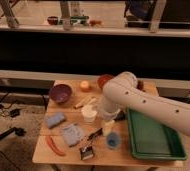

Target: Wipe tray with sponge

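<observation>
The green tray point(164, 150) lies on the right side of the wooden table. At the table's left the light-blue sponge point(55, 120) rests flat, with a wrinkled grey-blue cloth point(73, 134) just in front of it. My white arm reaches in from the right and bends down over the table's middle. My gripper point(108, 128) hangs there between a white cup point(89, 114) and the tray's left rim, well right of the sponge. It is open and holds nothing.
A purple bowl point(60, 92), an orange point(84, 86) and a red bowl point(103, 80) stand along the back. A small blue cup point(113, 141), a black brush point(87, 150) and a red-orange long item point(54, 146) lie near the front edge. A dark railing runs behind the table.
</observation>
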Robot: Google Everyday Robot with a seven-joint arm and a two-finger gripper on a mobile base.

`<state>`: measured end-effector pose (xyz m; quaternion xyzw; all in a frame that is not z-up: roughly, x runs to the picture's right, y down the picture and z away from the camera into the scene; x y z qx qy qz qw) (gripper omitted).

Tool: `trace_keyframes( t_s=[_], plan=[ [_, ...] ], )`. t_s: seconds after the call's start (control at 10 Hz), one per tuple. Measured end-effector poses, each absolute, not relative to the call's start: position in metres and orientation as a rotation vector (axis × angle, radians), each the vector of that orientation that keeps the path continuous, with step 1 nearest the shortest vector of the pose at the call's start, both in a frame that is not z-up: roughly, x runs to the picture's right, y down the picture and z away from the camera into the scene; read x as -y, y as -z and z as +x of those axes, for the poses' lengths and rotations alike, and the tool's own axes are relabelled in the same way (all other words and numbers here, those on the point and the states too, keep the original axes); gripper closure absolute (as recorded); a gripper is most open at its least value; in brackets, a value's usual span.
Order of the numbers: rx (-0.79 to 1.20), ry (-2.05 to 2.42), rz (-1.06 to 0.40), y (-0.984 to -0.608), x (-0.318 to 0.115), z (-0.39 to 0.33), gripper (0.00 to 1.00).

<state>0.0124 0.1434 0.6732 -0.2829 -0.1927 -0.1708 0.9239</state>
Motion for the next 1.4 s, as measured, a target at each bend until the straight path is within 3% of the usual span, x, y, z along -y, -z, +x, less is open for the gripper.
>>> trace_keyframes(
  t_s=[0.5, 1.1, 1.4],
  plan=[
    [0.521, 0.454, -0.561, -0.68, -0.14, -0.1, 0.2],
    [0.521, 0.452, -0.561, -0.68, -0.14, -0.101, 0.2],
    [0.555, 0.475, -0.581, -0.7, -0.145, -0.121, 0.2]
  ],
)
